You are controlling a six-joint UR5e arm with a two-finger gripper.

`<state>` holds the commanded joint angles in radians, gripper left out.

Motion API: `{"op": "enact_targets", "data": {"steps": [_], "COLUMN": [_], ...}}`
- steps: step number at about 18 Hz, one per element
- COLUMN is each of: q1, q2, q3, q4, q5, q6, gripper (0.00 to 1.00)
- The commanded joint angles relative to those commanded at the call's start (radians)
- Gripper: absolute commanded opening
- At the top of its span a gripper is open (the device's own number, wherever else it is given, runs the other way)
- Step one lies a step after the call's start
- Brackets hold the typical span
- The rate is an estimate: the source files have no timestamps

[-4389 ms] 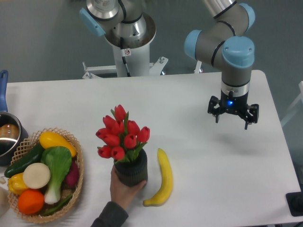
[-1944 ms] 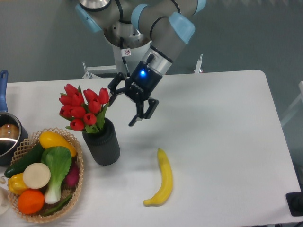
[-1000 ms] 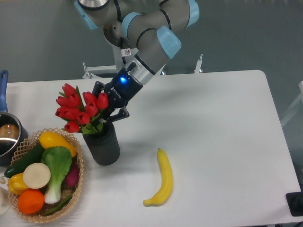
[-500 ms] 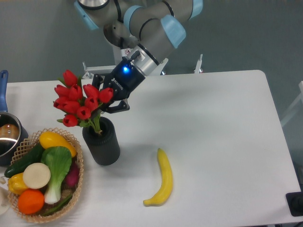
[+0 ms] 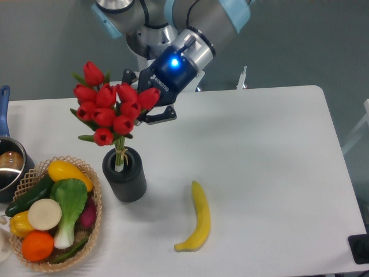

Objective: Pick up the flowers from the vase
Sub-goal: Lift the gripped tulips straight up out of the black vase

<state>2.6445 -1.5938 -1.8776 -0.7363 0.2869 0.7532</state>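
Note:
The flowers (image 5: 110,109), a bunch of red tulip buds with green leaves and tied pale stems, are lifted so that only the stem ends still reach into the mouth of the vase (image 5: 124,175). The vase is a dark ribbed cylinder standing upright at the table's left. My gripper (image 5: 140,108) is shut on the flowers at the right side of the buds, above and slightly right of the vase. The fingertips are partly hidden behind the buds.
A woven basket (image 5: 95,222) of vegetables sits at the front left, close to the vase. A yellow banana (image 5: 198,217) lies to the right of the vase. A pot (image 5: 10,167) with a blue handle is at the left edge.
My gripper closed on the flowers and rose, drawing the stems up out of the vase. The vase has moved left and slightly back.

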Motion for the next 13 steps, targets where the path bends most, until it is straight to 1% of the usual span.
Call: {"op": "enact_targets", "data": {"steps": [7, 11, 13], "q1": [0.005, 0.028, 0.070], "q2": [0.008, 0.020, 0.018], "q3": [0.002, 0.003, 0.020], "q4": [-0.002, -0.002, 0.002], "q5": [-0.020, -0.014, -0.009], "q6": [-0.012, -0.008, 0.043], "gripper": [0.00, 0.00, 0.00]}}
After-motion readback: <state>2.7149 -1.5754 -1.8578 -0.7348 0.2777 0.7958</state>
